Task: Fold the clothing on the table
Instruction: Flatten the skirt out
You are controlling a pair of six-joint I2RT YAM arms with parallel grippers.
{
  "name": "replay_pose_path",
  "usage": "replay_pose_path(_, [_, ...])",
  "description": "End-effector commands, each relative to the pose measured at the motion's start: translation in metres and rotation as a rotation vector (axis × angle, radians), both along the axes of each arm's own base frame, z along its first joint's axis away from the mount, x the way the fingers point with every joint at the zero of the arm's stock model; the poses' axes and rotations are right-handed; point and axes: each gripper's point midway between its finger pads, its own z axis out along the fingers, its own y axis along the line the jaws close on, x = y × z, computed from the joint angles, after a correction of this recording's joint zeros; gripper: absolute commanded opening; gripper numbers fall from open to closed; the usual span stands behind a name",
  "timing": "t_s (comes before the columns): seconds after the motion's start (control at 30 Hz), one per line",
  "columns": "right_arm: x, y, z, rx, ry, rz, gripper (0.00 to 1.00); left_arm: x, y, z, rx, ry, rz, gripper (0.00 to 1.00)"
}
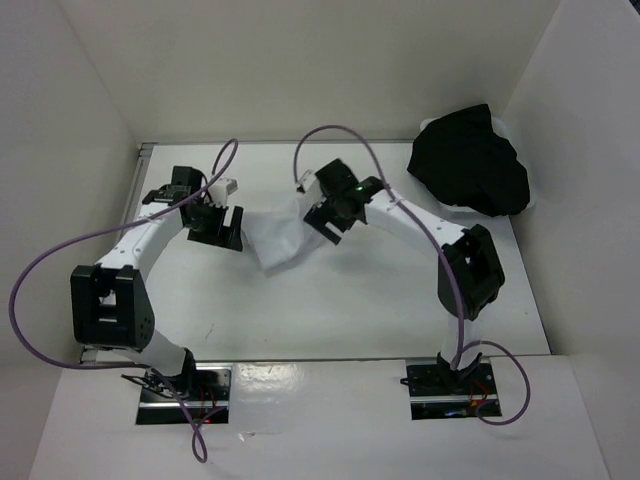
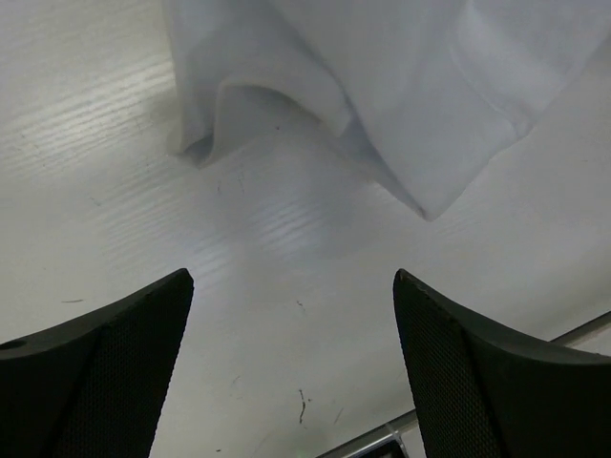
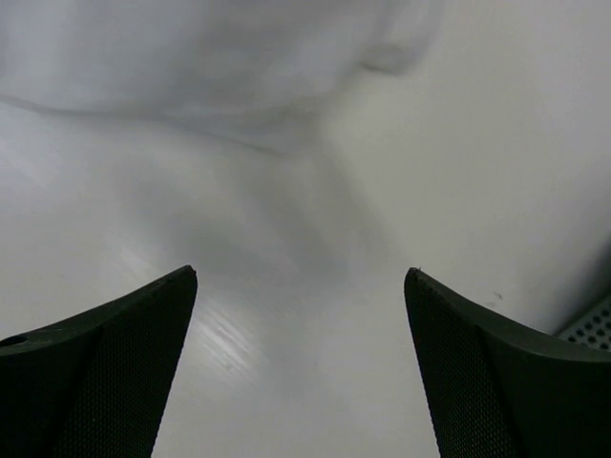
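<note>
Two black two-finger grippers are in view, one on each of two white-and-black robot arms. The left gripper (image 1: 216, 226) (image 2: 291, 281) has its jaws spread wide with nothing between them. Its wrist view shows only bare tabletop between the two dark textured fingers (image 2: 105, 372). The right gripper (image 1: 328, 216) (image 3: 301, 279) is spread just as wide and also grips nothing. One thin, wrinkled white fabric garment (image 1: 281, 240) (image 2: 410, 86) (image 3: 191, 57) lies crumpled between the two grippers, near the middle of the far half of the flat matte white table (image 1: 330, 315). The left gripper is just beside its left edge. In that wrist view a folded corner of the cloth points toward the fingers but stays apart from them. The right gripper sits at the garment's upper right edge, and whether it touches the cloth cannot be told. In its wrist view the cloth is a blur beyond the fingertips. The left arm (image 1: 140, 245) rises from its base at the near left, elbows outward to the left and reaches inward. The right arm (image 1: 440, 235) elbows out to the right and reaches back toward the left. Two purple cables (image 1: 30, 285) loop along the arms, one on each. One larger black garment (image 1: 468, 162) is heaped at the far right corner, well apart from the white one. A thin metal rail (image 2: 573, 334) runs along the table's edge.
</note>
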Motion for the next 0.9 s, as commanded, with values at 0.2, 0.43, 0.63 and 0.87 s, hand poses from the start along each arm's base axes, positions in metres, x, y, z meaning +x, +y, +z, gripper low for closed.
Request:
replay_pose_path(0.2, [-0.049,0.122,0.026,-0.073,-0.181,0.297,0.94,0.011,0.093,0.016,-0.179,-0.035,0.252,0.91])
replay_pose_path(0.43, [-0.064,0.151,0.014,-0.152,-0.271,0.418,0.94,-0.009,0.142,0.016,-0.23,-0.047,0.372,0.91])
replay_pose_path(0.63, [-0.08,0.169,-0.001,-0.183,-0.301,0.512,0.94,-0.012,0.148,0.018,-0.247,-0.062,0.388,0.91])
replay_pose_path(0.87, [-0.106,0.19,-0.019,-0.214,-0.321,0.615,0.94,-0.013,0.148,0.016,-0.247,-0.062,0.388,0.91])
